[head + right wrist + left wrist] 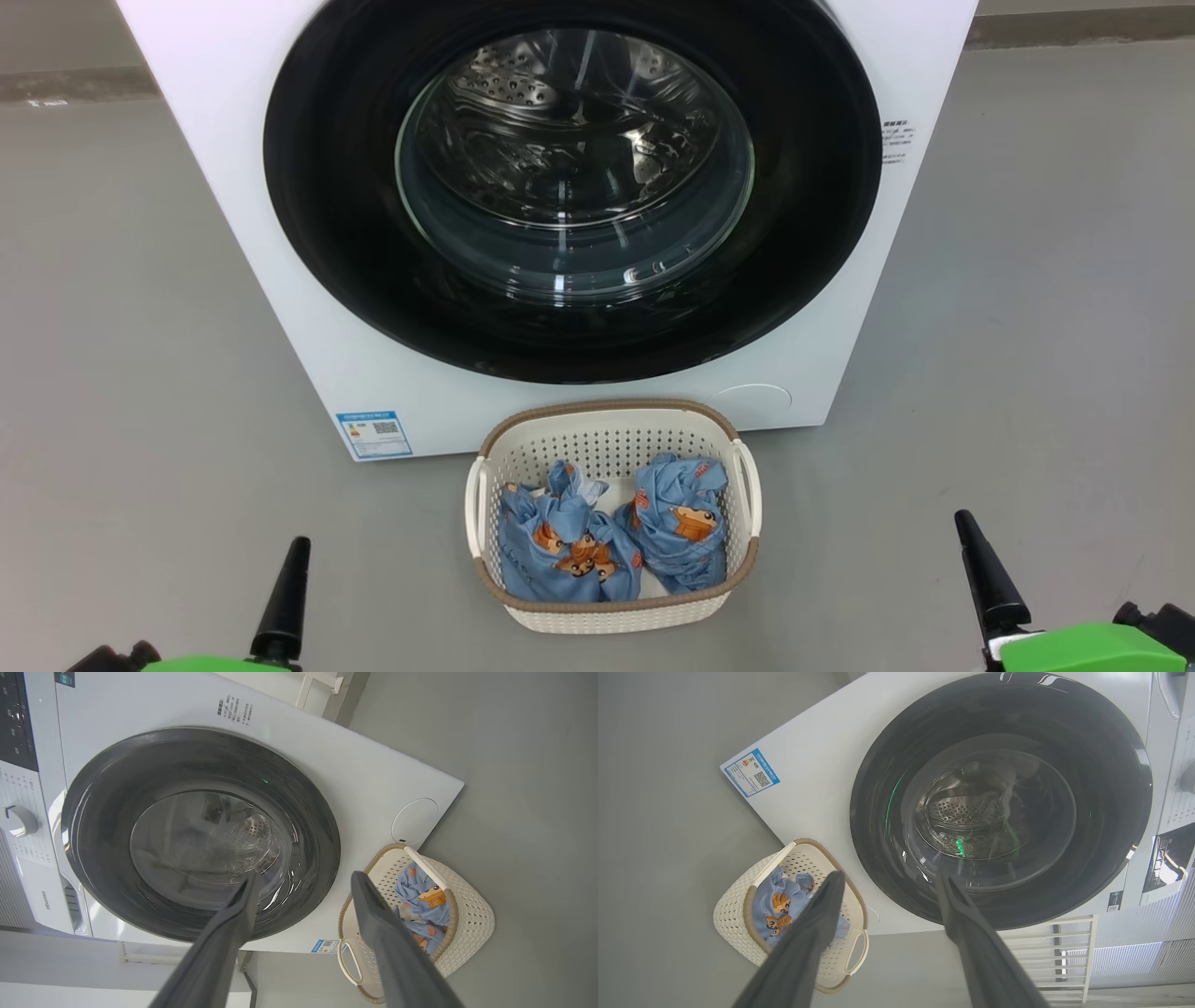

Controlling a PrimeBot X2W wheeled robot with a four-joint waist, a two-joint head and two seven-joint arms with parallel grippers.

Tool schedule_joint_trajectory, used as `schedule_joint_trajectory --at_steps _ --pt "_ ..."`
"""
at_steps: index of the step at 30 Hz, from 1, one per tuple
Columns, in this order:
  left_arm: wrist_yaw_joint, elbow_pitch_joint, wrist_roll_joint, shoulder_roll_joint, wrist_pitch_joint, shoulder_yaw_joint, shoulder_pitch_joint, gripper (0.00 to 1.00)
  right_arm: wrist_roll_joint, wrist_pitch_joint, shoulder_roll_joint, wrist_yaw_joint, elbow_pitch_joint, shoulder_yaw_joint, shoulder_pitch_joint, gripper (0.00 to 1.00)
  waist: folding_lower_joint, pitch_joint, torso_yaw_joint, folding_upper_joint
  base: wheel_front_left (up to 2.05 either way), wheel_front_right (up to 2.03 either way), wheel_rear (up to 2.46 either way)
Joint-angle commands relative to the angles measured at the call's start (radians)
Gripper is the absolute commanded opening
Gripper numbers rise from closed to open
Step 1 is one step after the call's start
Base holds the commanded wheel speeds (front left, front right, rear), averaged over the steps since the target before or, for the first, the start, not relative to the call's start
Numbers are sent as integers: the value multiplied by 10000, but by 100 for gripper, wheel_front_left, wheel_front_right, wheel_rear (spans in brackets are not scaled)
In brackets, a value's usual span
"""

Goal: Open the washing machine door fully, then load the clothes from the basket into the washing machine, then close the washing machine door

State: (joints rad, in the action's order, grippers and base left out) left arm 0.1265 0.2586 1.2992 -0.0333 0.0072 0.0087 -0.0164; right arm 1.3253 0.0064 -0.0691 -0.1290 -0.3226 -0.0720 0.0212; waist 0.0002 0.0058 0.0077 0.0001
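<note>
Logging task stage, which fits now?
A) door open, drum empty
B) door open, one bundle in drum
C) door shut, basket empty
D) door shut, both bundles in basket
D: the washing machine door sits closed, flush on the washing machine front, and both clothes bundles lie in the basket.

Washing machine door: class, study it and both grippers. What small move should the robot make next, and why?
Probably reach one gripper toward the black rim of the washing machine door to start pulling it open. The door sits shut against the washing machine, the clothes lie in the basket, and the left gripper and right gripper hang back, jaws apart and empty.
</note>
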Motion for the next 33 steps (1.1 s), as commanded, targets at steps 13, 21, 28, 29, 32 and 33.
schedule_joint_trajectory --at_steps 13,21,28,29,32,33 --pt "21 -391 -2225 -244 -468 -76 -295 100 -1722 -476 -335 -7 119 422 431 100 -2 -18 18 -1 0 0 0" --pt "24 -452 -3316 -300 -704 -174 -285 100 -2516 -710 -438 -8 75 557 460 100 -2 -35 12 -1 0 0 0" --pt "25 -509 -4035 -335 -881 -257 -283 100 -3145 -886 -514 -9 69 645 473 100 -2 -36 4 -1 0 0 0" --pt "26 -519 -4156 -346 -911 -274 -283 100 -3248 -915 -527 -9 64 659 474 100 -2 -36 3 -1 0 0 0" --pt "26 -554 -4503 -369 -999 -315 -283 100 -3559 -1003 -563 -9 49 713 475 100 -2 -36 1 -1 0 0 0" --pt "27 -565 -4618 -378 -1029 -330 -282 100 -3659 -1032 -572 -10 44 729 474 100 -2 -37 1 -1 0 0 0"
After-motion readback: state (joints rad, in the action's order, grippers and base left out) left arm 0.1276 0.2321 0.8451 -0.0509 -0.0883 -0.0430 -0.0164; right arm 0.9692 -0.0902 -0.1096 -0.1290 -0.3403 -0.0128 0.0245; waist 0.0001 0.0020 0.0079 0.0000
